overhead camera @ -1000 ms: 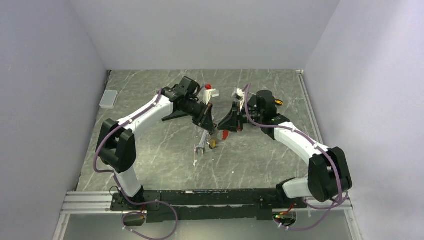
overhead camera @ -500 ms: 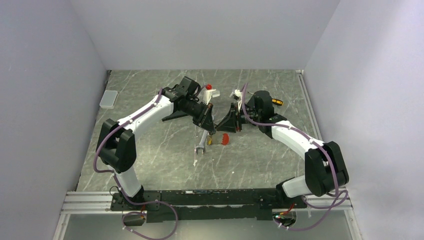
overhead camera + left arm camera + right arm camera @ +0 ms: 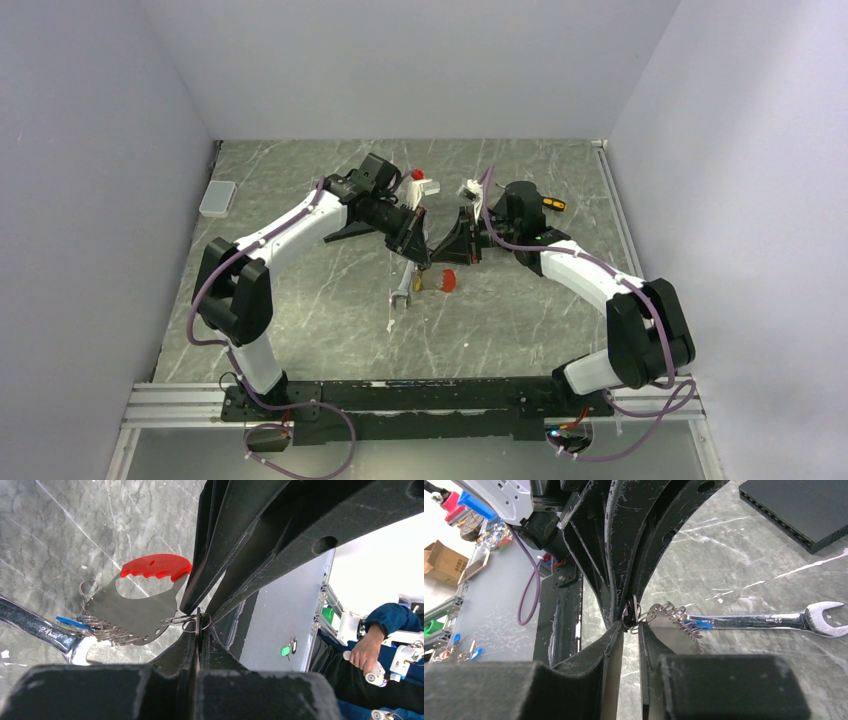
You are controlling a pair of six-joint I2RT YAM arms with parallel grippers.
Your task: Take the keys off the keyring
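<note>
Clenched, only the left: your left gripper (image 3: 197, 626) pinches the thin ring of the keyring (image 3: 135, 607), and your right gripper (image 3: 630, 629) closes in on that same ring from the right, a small gap still showing. In the last second your right arm edged left and the keyring sank beside the wrench (image 3: 754, 621). The keys (image 3: 97, 628) all look threaded; prying the ring open probably comes next.

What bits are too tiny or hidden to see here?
Top view: the keys are too small to count.
Left wrist view: the wrench is cut off by the left edge.
Right wrist view: the keyring wire is too thin to tell whether the right gripper pinches it.
</note>
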